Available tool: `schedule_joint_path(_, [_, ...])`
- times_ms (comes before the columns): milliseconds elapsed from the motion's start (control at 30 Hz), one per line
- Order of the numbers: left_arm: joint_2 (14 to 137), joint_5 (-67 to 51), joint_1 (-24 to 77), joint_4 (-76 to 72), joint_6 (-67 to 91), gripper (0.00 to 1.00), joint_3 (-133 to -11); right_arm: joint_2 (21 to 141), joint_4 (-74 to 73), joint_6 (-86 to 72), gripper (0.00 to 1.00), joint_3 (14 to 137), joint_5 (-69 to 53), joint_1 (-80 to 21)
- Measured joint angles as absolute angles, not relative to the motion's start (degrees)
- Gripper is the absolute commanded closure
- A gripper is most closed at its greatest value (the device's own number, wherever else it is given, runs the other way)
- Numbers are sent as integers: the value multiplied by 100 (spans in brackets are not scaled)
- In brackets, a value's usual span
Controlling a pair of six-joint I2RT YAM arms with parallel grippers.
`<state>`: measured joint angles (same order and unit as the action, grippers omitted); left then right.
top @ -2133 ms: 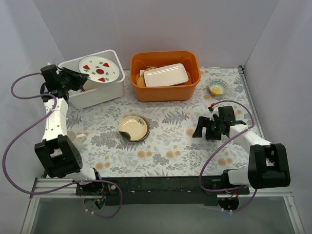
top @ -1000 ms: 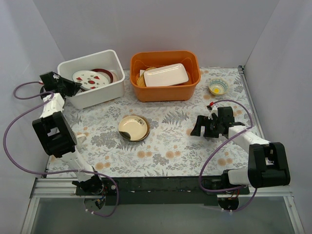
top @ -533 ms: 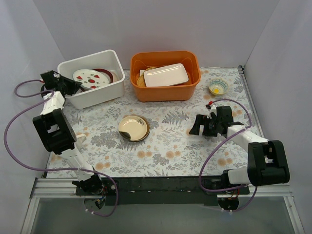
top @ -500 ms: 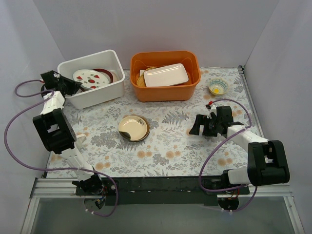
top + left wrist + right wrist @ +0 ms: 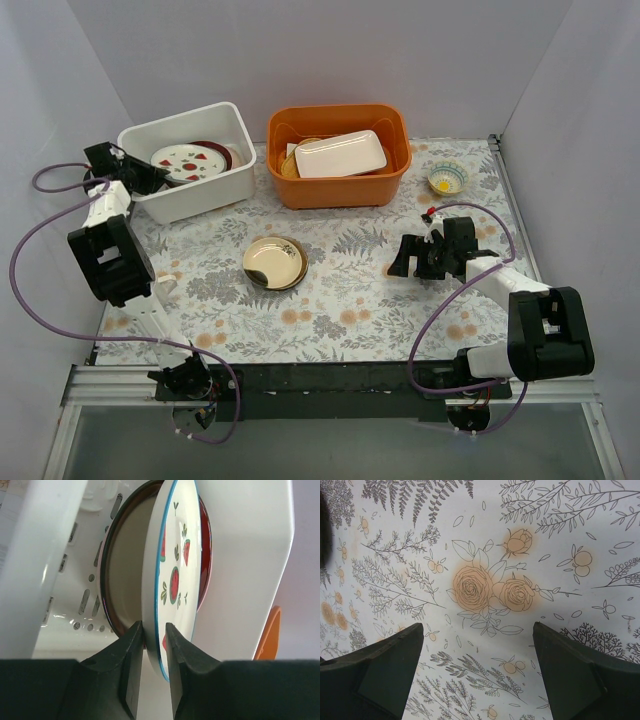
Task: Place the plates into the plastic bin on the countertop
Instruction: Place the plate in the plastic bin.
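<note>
A white plate with red marks (image 5: 190, 162) lies tilted inside the plastic bin (image 5: 212, 192), leaning on a dark red-rimmed plate (image 5: 217, 151). My left gripper (image 5: 148, 172) reaches over the bin's left wall, its jaws close against both faces of that plate's rim. In the left wrist view the plate (image 5: 176, 555) stands edge-on between the fingers of my left gripper (image 5: 154, 628), with a brown-faced dark plate (image 5: 125, 570) behind it. An amber-brown plate (image 5: 274, 262) sits on the countertop (image 5: 350, 300). My right gripper (image 5: 402, 262) hovers open over bare countertop (image 5: 480, 555), nothing between its jaws (image 5: 477, 630).
An orange tub (image 5: 338, 187) behind the middle holds a white rectangular dish (image 5: 340, 153). A small yellow-centred bowl (image 5: 447, 179) sits at the back right. Grey walls close in the left, back and right sides.
The red-marked plate has come down from above the bin to rest inside it, and the left gripper has moved down. My right gripper has drifted slightly left.
</note>
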<state>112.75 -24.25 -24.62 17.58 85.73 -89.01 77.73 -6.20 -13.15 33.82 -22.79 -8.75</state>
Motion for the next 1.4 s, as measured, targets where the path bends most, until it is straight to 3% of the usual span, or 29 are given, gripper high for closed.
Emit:
schedule_joint_path(300, [11284, -2484, -2460, 1946, 8486, 56, -9054, 7773, -620, -1315, 2, 3382, -2270, -878])
schedule_joint_path(500, [11286, -2493, -2467, 2187, 8458, 52, -9216, 7773, -622, -1315, 2, 3385, -2270, -882])
schedule_joint_path(633, [11306, -2497, -2462, 2412, 8379, 30, -9389, 7773, -622, -1315, 2, 3385, -2268, -886])
schedule_joint_path(700, [11306, -2519, -2464, 2493, 8309, 24, -9478, 7773, -622, -1313, 2, 3387, -2265, -899])
schedule_joint_path(1400, [11290, -2578, -2467, 2799, 7885, 14, -9695, 7693, -781, -1315, 2, 3387, -2255, -939])
